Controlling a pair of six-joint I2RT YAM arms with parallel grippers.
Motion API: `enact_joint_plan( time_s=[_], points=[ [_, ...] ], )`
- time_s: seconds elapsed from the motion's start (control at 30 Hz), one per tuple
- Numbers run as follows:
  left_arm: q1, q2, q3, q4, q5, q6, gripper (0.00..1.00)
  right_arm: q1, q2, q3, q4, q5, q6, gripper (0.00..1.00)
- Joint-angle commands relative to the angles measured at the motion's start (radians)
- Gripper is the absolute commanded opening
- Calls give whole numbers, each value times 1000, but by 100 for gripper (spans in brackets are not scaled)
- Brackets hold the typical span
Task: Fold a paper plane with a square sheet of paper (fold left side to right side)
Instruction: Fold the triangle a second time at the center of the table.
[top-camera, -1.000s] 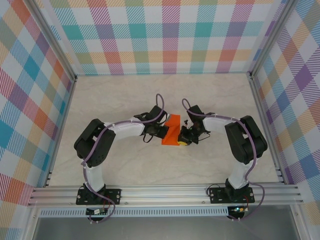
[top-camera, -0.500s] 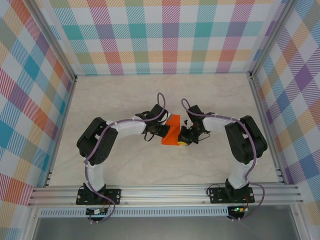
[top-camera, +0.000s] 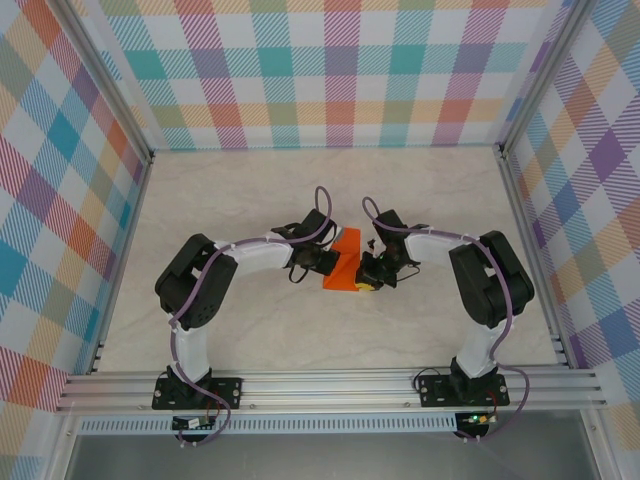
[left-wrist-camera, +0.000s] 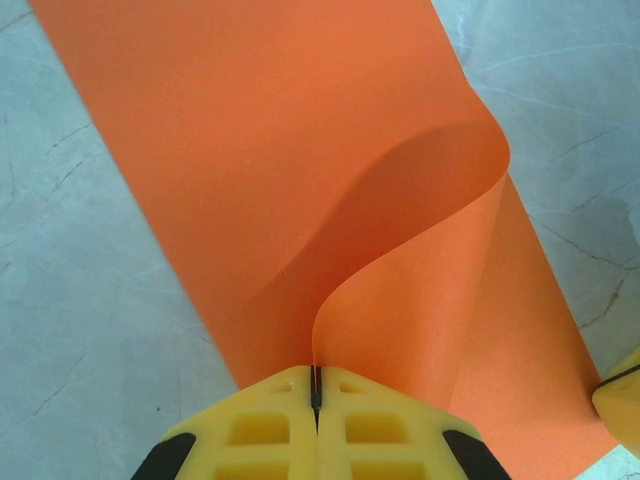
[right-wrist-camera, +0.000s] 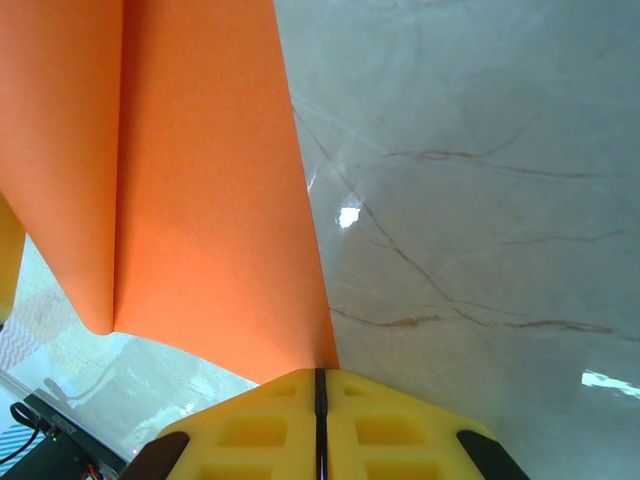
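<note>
Top external: bright orange sheet of paper (top-camera: 347, 262) sat mid-counter (top-camera: 250, 190), between both arms. Left wrist: blocky yellow left fingers (left-wrist-camera: 280, 425) were closed tight on a thin paper edge. The matte sheet rose off the counter in a smooth, uncreased S-curl. Right wrist: right fingers (right-wrist-camera: 275, 425) were pressed together, pinching another edge. One straight line ran down the paper, fold or overlap unclear. Counter was glossy, pale, marble-veined.

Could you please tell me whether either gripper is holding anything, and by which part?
Both pinch the square sheet of paper: the left gripper a curled-up edge, the right gripper another edge.
</note>
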Motion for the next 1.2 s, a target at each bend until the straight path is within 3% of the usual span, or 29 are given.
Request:
enact_joint_plan(
  time_s=[0.0,0.57,0.77,1.17],
  points=[
    [12,1,-2,-17,-17,17,0,10,33,5,-51,30,-20,9],
    [13,7,-13,-12,-10,17,0,14,36,10,-41,19,-20,10],
    [12,17,-29,-2,5,13,0,13,-23,13,27,-10,-3,12],
    [12,26,-18,14,17,11,0,8,-87,37,-16,26,-16,11]
  ],
)
